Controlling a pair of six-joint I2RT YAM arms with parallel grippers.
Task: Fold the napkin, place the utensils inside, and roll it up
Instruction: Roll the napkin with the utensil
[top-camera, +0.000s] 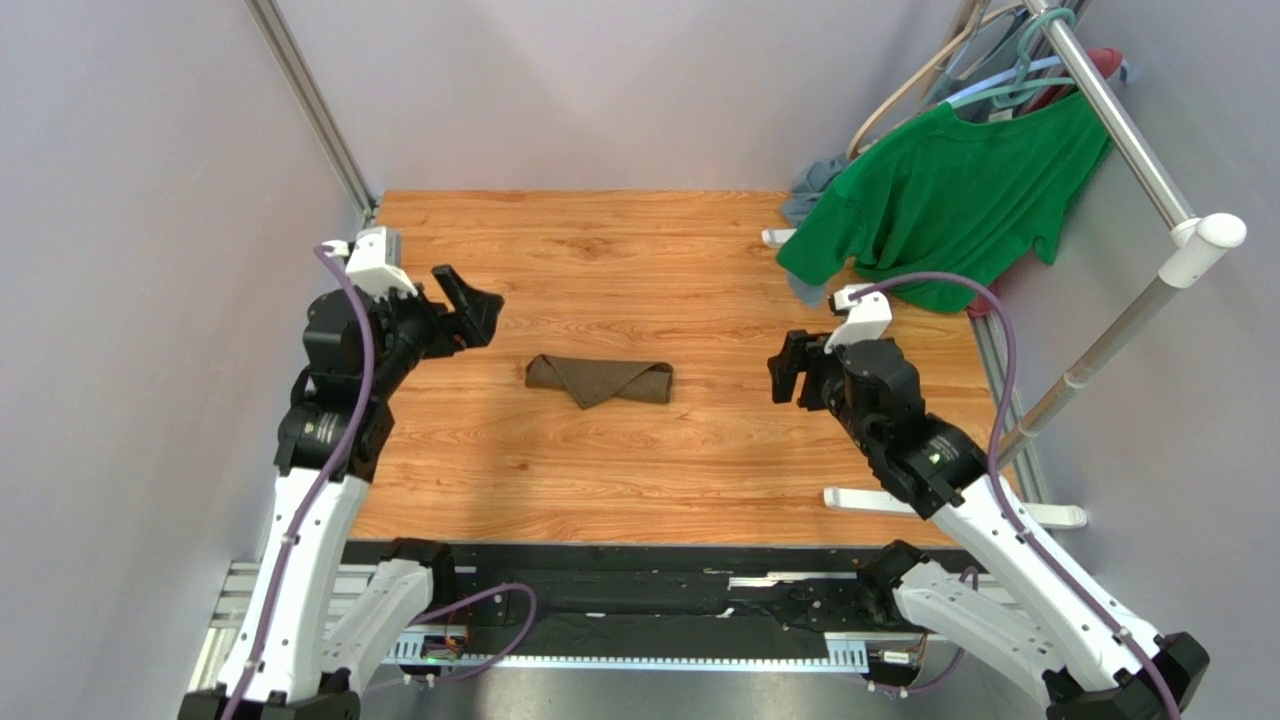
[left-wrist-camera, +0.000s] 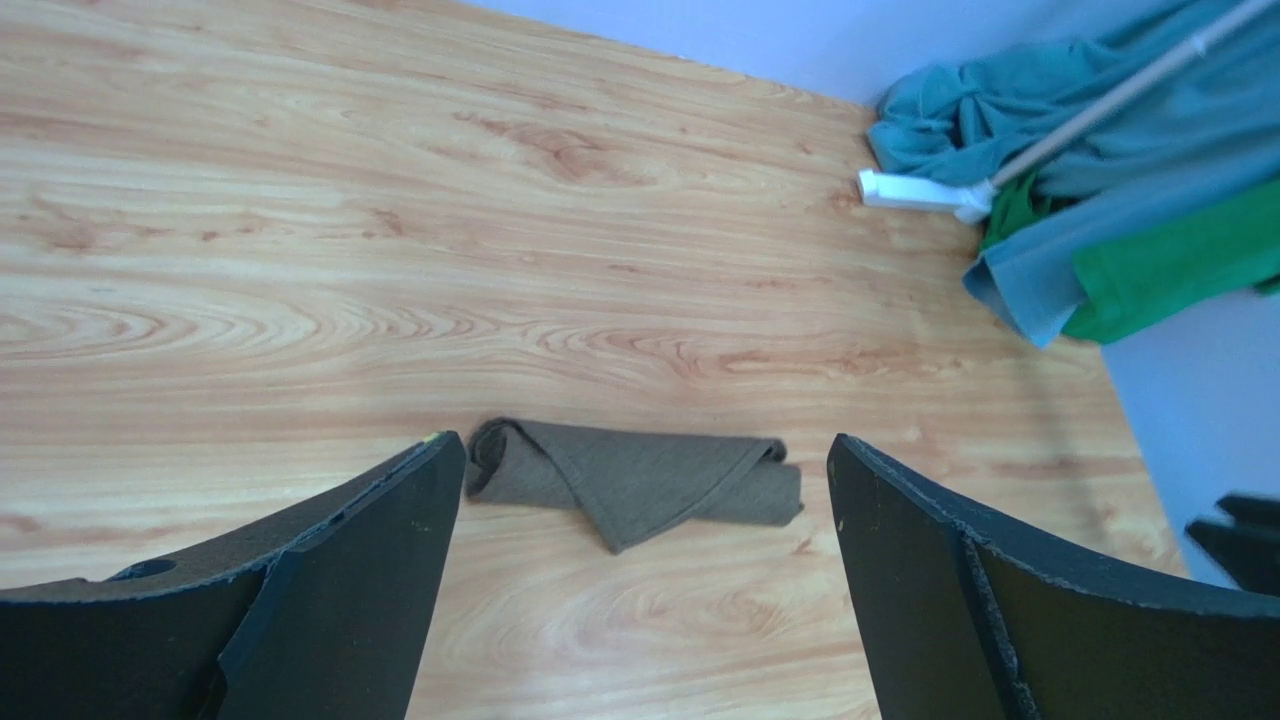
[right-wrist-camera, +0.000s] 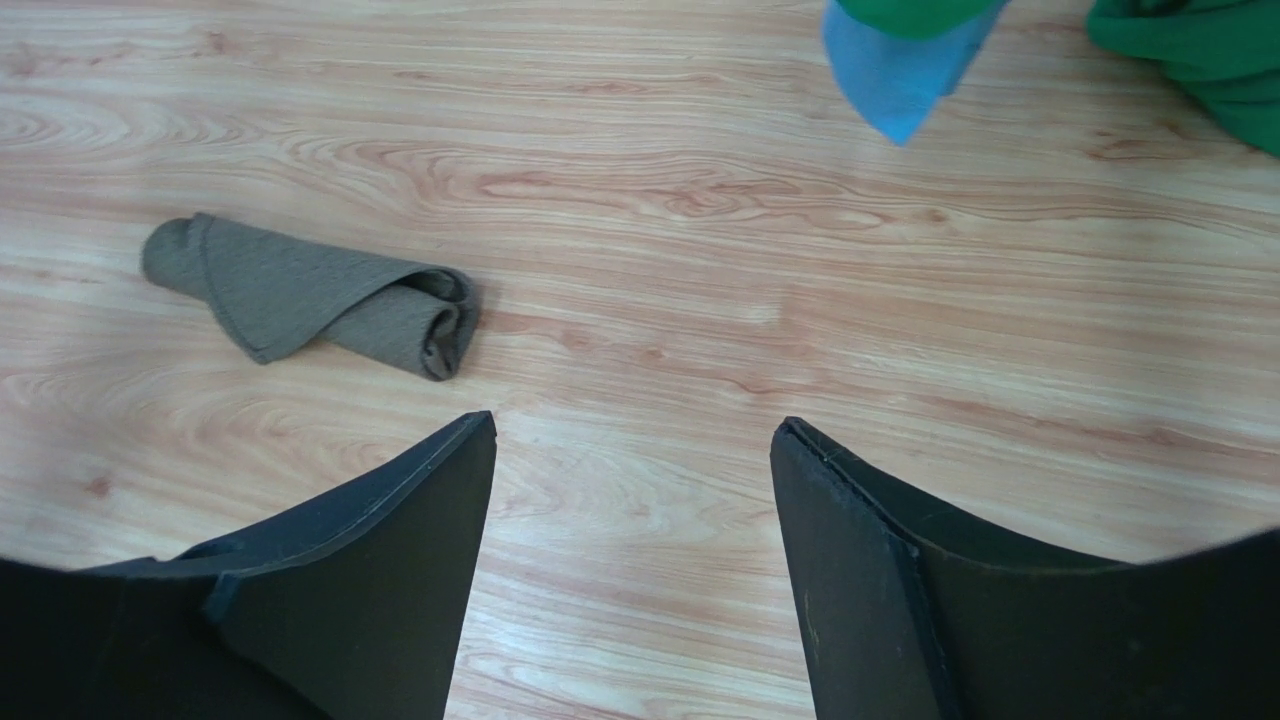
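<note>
Two sets of fingers stand wide apart and hold nothing. The left fingers (left-wrist-camera: 361, 525) hang above the counter (top-camera: 631, 480) off the left end of the napkin (top-camera: 598, 380), and the right fingers (right-wrist-camera: 391, 510) hang off its right end. Both are well apart from the cloth. The napkin lies near the middle of the counter as a short, loose roll, with one triangular flap draped over its front and pointing toward the arms. No utensils show anywhere on the wood, and from outside I cannot tell whether they sit inside the roll.

By the look of it, the rolling is done or nearly so. The risk now is the roll itself. Nothing pins that flap, and soft fabric tends to relax, so the wrap may spring loose and let whatever it holds slide out of an open end. A nudge from either side could unroll it or push it askew. The green T-shirt (top-camera: 947, 195) hanging over the far right corner is well apart from the roll.
</note>
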